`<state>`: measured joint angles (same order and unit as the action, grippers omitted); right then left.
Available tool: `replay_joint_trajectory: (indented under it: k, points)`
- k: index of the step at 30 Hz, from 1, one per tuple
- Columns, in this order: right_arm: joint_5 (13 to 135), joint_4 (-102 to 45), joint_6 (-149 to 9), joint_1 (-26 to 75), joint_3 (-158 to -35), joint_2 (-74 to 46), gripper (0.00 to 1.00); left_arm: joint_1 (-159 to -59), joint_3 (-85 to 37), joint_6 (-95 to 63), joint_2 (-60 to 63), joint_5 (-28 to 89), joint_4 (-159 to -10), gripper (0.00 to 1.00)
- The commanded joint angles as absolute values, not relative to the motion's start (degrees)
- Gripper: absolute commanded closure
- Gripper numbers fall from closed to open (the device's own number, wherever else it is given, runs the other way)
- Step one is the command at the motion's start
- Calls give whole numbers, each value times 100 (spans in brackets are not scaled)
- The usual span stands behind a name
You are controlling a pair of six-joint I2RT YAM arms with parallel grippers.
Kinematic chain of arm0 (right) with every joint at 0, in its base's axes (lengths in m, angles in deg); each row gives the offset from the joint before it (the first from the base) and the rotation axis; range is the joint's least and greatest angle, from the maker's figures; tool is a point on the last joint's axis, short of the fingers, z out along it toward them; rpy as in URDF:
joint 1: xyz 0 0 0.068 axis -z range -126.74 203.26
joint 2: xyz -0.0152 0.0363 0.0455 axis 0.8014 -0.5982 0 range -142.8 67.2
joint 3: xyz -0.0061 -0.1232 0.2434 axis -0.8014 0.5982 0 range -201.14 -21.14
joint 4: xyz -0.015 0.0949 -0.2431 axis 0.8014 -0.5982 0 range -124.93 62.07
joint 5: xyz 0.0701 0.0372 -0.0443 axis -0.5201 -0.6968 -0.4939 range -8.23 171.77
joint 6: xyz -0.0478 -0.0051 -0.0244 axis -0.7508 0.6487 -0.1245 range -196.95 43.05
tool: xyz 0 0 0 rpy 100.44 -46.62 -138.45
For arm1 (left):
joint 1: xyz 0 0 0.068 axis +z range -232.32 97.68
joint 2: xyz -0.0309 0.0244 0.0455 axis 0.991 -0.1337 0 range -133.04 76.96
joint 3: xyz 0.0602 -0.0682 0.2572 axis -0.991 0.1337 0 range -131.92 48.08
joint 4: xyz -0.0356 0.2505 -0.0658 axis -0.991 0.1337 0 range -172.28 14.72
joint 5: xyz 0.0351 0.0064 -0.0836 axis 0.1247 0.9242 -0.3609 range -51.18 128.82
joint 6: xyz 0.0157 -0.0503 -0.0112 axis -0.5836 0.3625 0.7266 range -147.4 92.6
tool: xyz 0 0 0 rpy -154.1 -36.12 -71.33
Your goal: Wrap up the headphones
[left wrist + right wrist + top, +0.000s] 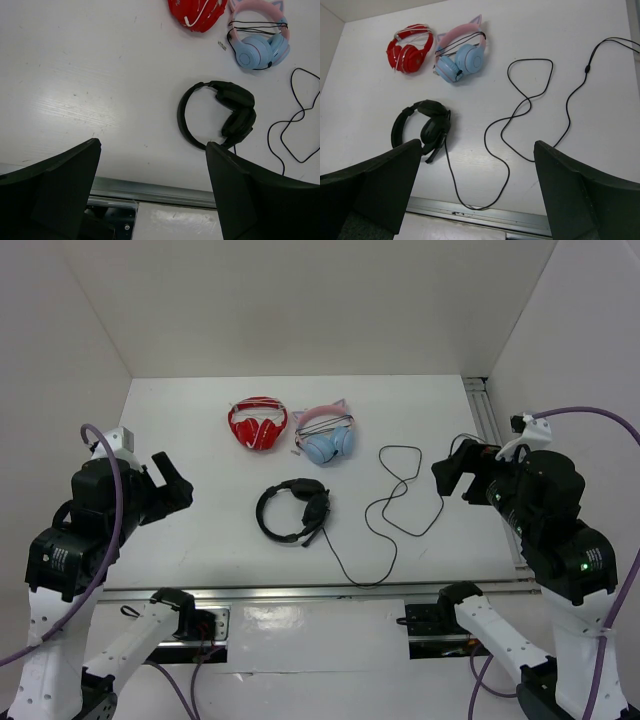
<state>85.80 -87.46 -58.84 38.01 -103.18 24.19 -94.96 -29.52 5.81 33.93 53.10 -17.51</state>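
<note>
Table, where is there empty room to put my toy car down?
The wide bare patch left of the black headphones and red headphones. Also the strip behind the blue headphones. It's crowded on the right, where the cable loops.

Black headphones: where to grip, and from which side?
Likely the headband of the black headphones: a thin arc lying flat, clear of the earcups on its right. Come from above with the open left gripper, jaws across the band.
</note>
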Motion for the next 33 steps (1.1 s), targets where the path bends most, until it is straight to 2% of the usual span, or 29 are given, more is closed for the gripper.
replay_joint_trajectory:
  k: [1, 12, 18, 25, 29, 33]
  points:
    - [8555, -8488, -5990, 3770, -10305, 2439, 0, -9515, -2979, 564, 3432, 5305, -1918, 1]
    - [8555, -8374, -6042, 3770, -10147, 2448, 0, -9515, -2092, 625, 3442, 4595, -2620, 1]
    - [7941, -7962, -6042, 3770, -9770, 2562, 0, -9515, -854, 1126, 3232, 3654, -3858, 1]
    - [7430, -7759, -6042, 3770, -9523, 2562, 0, -10146, 473, 1794, 1809, 3794, -5465, 1]
    - [7377, -7706, -6095, 3770, -9470, 2624, 0, -10577, 589, 1909, 763, 4057, -6196, 1]
    - [7316, -7829, -6165, 3770, -9522, 2676, 0, -10649, 537, 2032, -116, 4531, -6285, 1]
